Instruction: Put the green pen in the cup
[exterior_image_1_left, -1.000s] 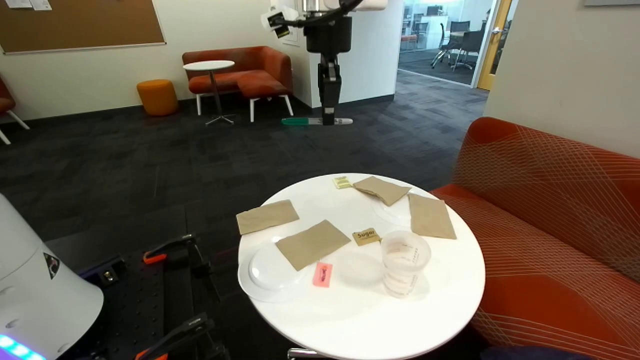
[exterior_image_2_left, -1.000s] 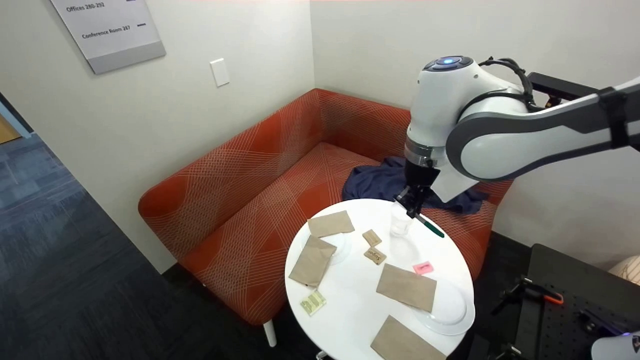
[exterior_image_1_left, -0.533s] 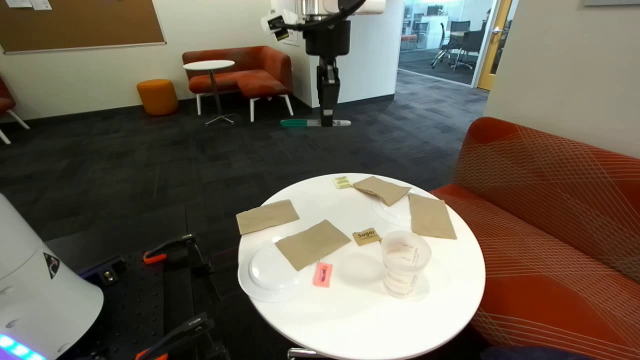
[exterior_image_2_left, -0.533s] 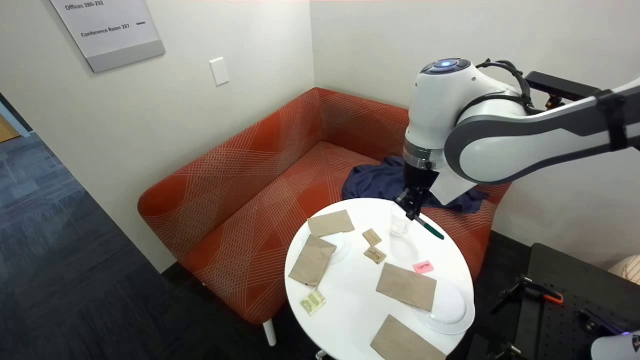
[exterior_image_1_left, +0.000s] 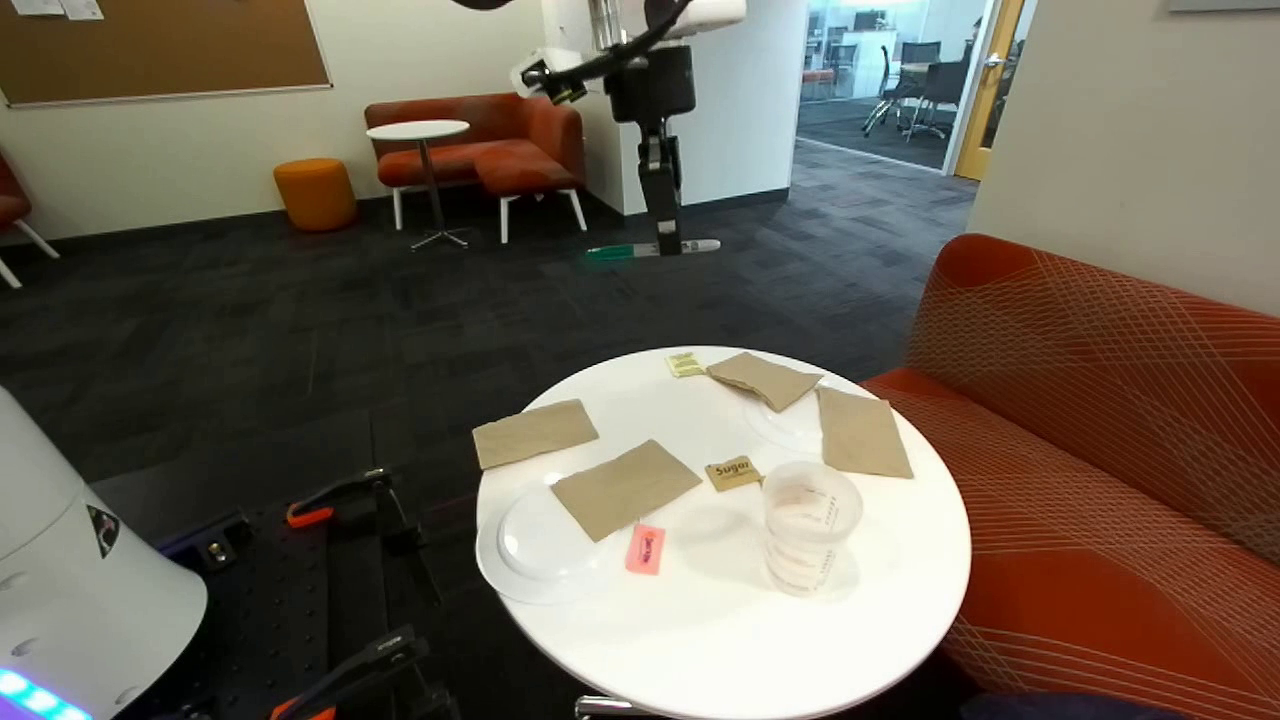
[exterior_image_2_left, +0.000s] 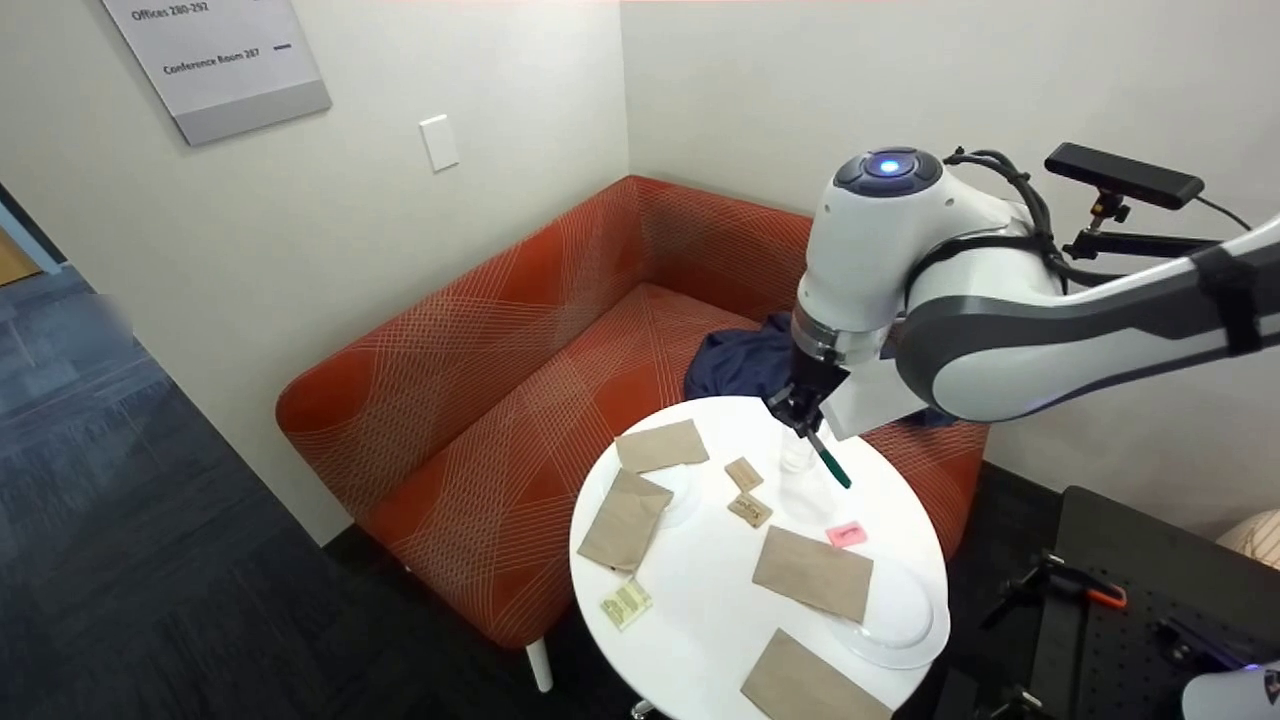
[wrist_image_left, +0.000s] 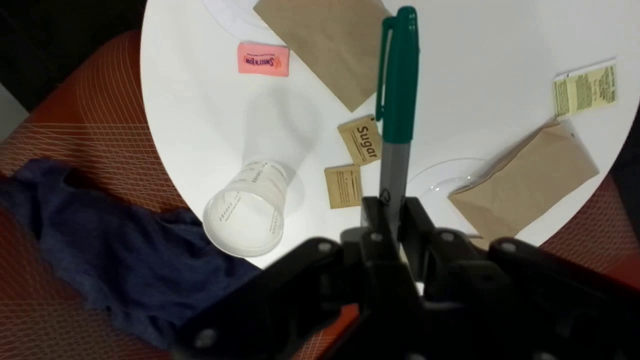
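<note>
Pick-up looks done: the gripper is clamped on the green pen by its grey barrel, jaws narrow around it. In an exterior view the pen is up in the air, approx. level, cap end out to 1 side, well apart from the table. The cup stands upright on the table, mouth up, w/ 2 brown packets near it & 1 pink packet a bit farther off. In the wrist view pen & cup sit apart, so I'd say the pen isn't over the mouth yet. Left to do, as I judge it: get above the cup, tip the pen so 1 end points down, lower it in, let go. Prob. ~1/2 done. Poss. snag: if dropped level, it'd likely catch on the rim & roll off. Exact height over the cup can't be told fr. these views.
</note>
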